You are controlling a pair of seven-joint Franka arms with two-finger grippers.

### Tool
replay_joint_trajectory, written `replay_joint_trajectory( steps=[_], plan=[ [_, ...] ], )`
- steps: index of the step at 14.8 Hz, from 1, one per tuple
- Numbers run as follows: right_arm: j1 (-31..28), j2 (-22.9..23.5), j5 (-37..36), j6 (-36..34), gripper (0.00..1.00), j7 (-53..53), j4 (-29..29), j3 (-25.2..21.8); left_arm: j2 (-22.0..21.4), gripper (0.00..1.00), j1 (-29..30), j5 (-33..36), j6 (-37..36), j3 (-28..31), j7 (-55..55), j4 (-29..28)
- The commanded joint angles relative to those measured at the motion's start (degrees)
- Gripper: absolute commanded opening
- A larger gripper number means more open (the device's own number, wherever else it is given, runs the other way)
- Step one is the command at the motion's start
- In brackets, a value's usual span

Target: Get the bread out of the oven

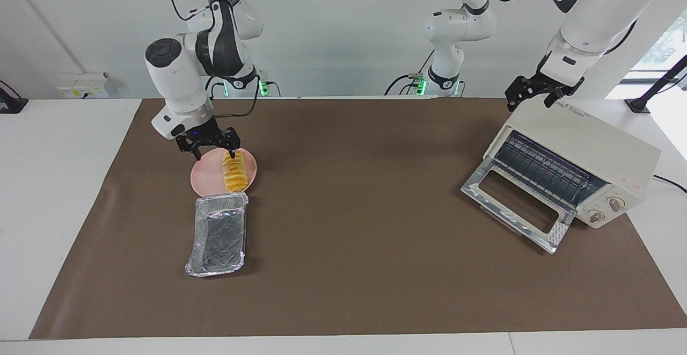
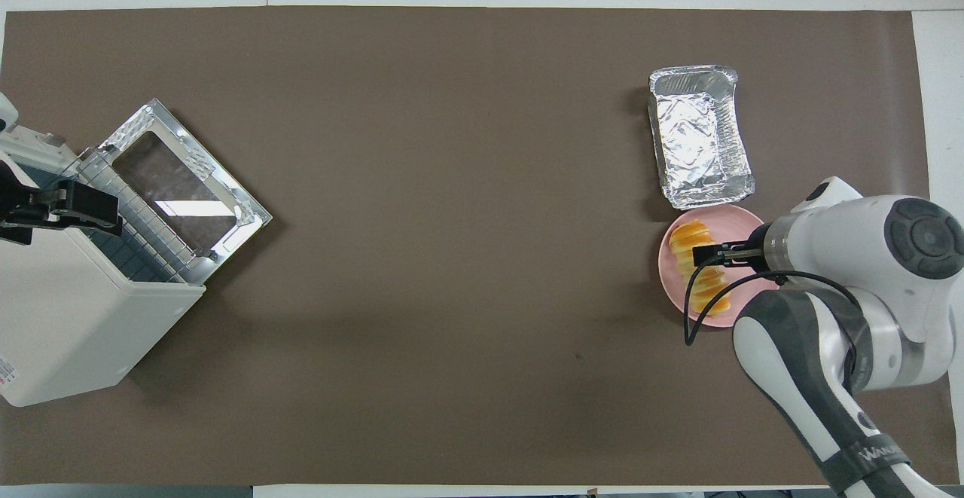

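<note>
Fingers (image 1: 232, 152) of the right gripper (image 1: 214, 153) stand spread apart directly over the bread (image 1: 235, 174), one tip to each side of the loaf's middle. Bread lies on the pink plate (image 1: 203, 179); the foil tray (image 1: 217, 234) touches that plate's rim, farther from the robots. The oven (image 1: 577, 164), door dropped open, sits well apart from the plate at the left arm's end. The left gripper (image 1: 539, 93) hovers over the oven's top, fingers parted, holding nothing.

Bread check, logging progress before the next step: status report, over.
Right gripper over the bread on the pink plate. Left gripper waits over the oven, door down. Nothing in the way.
</note>
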Motion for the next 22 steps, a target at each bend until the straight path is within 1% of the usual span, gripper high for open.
replay_joint_trajectory(
  steps=[1,2,3,6,8,9,10,12,14,22],
  plan=[
    [-2.7,0.6,0.8,-9.2,1.0,-9.9,9.4,0.1,-0.5,1.0,0.1,-0.4,-0.9,0.2,-0.2,-0.2],
    [-3.3,0.7,0.6,-13.6,1.0,-13.6,12.8,0.1,-0.5,1.0,0.1,-0.4,-0.9,0.2,-0.2,-0.2],
    [-4.2,0.7,0.4,-17.5,1.0,-14.8,15.8,0.1,-0.5,1.0,0.1,-0.4,-0.9,0.2,-0.2,-0.2],
    [-5.9,0.8,-0.2,-26.6,1.0,-15.3,23.0,0.1,-0.5,1.0,0.1,-0.4,-0.9,0.2,-0.2,-0.2],
    [-6.7,3.7,-0.3,-31.8,1.0,-15.4,29.1,0.0,-0.5,1.0,0.1,-0.4,-0.9,0.2,-0.2,-0.2],
    [-6.7,4.5,-0.9,-32.9,1.0,-15.3,30.7,-0.1,-0.5,1.0,0.1,-0.4,-0.9,0.2,-0.2,-0.2],
    [-6.5,4.7,-2.5,-32.6,1.0,-15.2,31.1,0.0,-0.5,1.0,0.1,-0.4,-0.9,0.2,-0.2,-0.2],
    [-6.7,4.5,-3.0,-30.5,1.0,-14.8,29.1,0.0,-0.5,1.0,0.1,-0.4,-0.9,0.2,-0.2,-0.2],
    [-7.4,4.1,-3.0,-30.2,1.0,-14.8,27.6,0.1,-0.5,1.0,0.1,-0.4,-0.9,0.2,-0.2,-0.2],
    [-7.4,3.9,-2.9,-30.9,1.0,-14.8,27.4,0.5,-0.5,1.0,0.1,-0.4,-0.9,0.2,-0.2,-0.2]
  ],
)
